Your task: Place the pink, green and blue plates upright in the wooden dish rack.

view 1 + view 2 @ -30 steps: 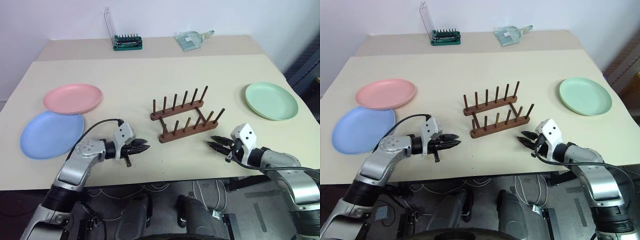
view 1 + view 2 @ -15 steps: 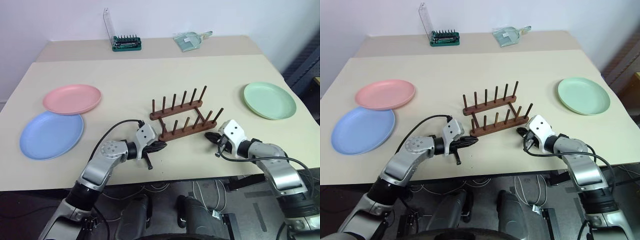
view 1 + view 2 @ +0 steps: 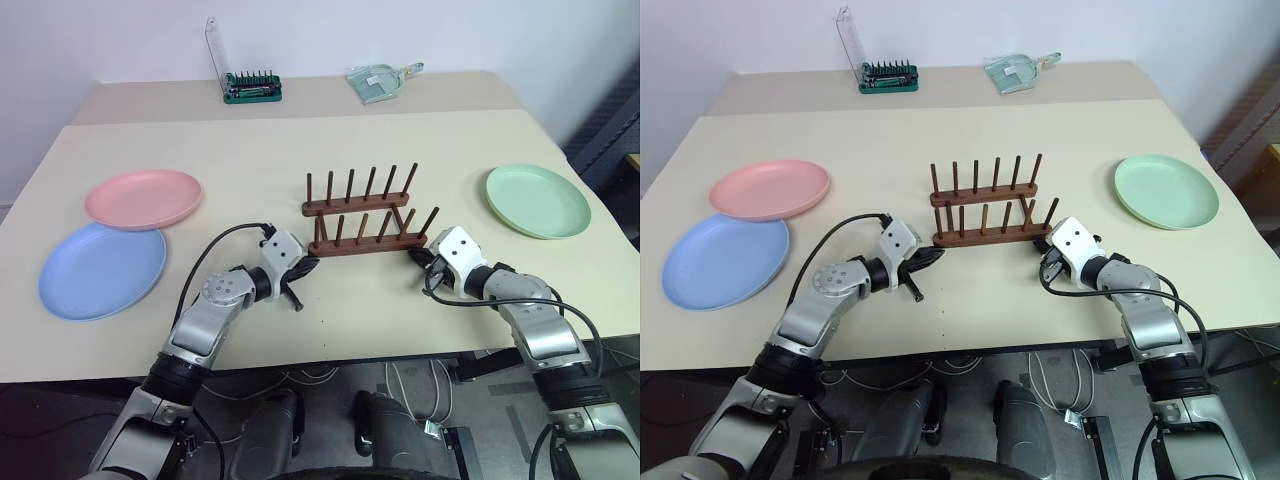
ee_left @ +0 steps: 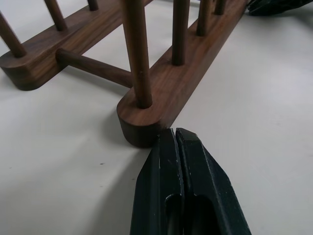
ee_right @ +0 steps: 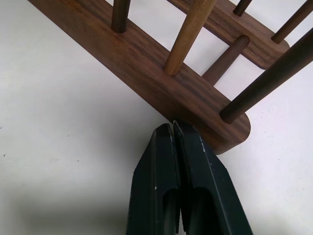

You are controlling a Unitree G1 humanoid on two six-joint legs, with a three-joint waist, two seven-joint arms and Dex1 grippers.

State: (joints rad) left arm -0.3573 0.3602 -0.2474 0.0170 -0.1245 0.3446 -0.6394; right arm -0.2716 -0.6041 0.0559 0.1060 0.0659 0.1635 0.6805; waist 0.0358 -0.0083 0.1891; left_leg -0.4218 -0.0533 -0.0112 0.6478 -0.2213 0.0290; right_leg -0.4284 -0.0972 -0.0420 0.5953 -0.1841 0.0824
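Tabletop (image 3: 300, 150): rack (image 3: 365, 228) between closed pincers

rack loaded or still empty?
Empty. The wooden dish rack holds nothing between its pegs; pink plate, blue plate, green plate lie flat on the table.

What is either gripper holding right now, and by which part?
Nothing. Both the left gripper and right gripper are shut empty, their tips against opposite ends of the wooden dish rack's near rail.

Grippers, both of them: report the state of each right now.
Left gripper: shut, holding nothing, tips at the near rail end of the wooden dish rack.
Right gripper: shut, holding nothing, tips against the rack's other end.
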